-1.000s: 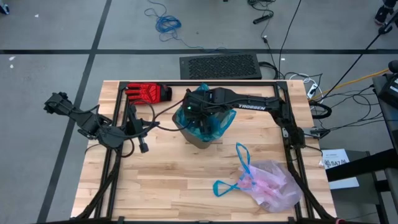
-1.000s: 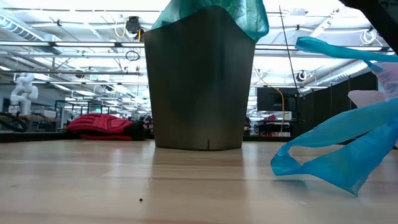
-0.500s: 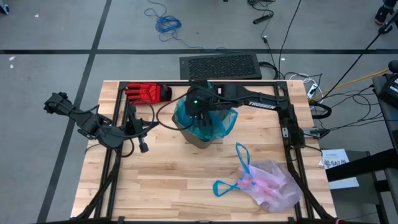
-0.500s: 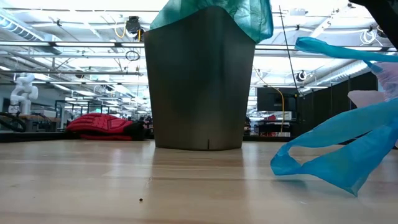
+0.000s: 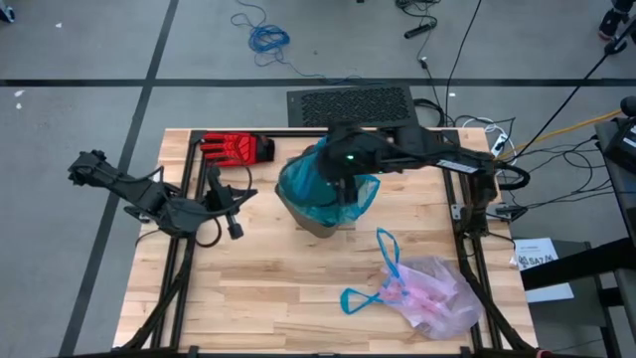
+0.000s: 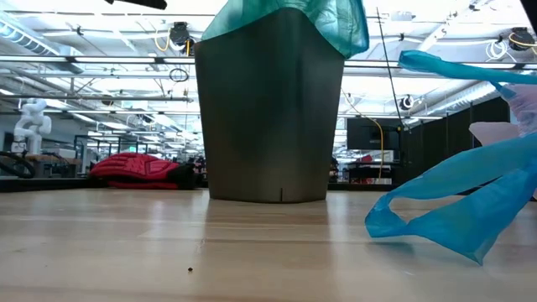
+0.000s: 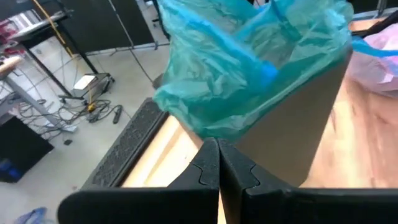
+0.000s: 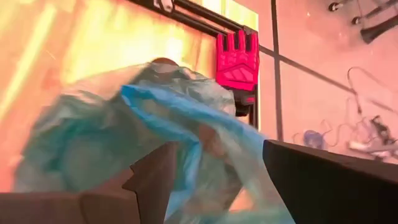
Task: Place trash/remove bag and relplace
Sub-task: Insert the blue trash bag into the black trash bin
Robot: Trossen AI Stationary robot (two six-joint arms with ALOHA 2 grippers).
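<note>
Looking straight down, we see the right claw (image 5: 341, 179) hovering over the mouth of the bin (image 5: 320, 221), which stands near the middle of the tabletop (image 5: 268, 288) and is lined with a teal bag (image 5: 328, 194); its fingers stand apart with nothing between them, which only the right wrist view makes plain, since there the two dark fingers (image 8: 155, 180) frame the crumpled teal plastic (image 8: 112, 143) below them. That same wrist view also catches the red glove (image 8: 236, 59) beyond the bin, at the tabletop's far edge; from above the glove (image 5: 237, 148) lies to the bin's left rear. The left claw (image 5: 233, 227) waits well to the left of the bin, shut and empty; its own camera shows the fingers (image 7: 217, 174) pressed together and pointing at the bin's side (image 7: 292, 130) with the teal liner (image 7: 249, 68) folded over the rim. The pink-white bag (image 5: 432, 296) lies on the tabletop near the front right corner, well apart from the bin, its blue loops (image 5: 373, 283) trailing toward the middle; the low view shows only a blue loop (image 6: 453, 210) and a sliver of the pale plastic (image 6: 503, 134) at its right edge, beside the dark bin wall (image 6: 268, 117). We cannot make out any trash in any view.
</note>
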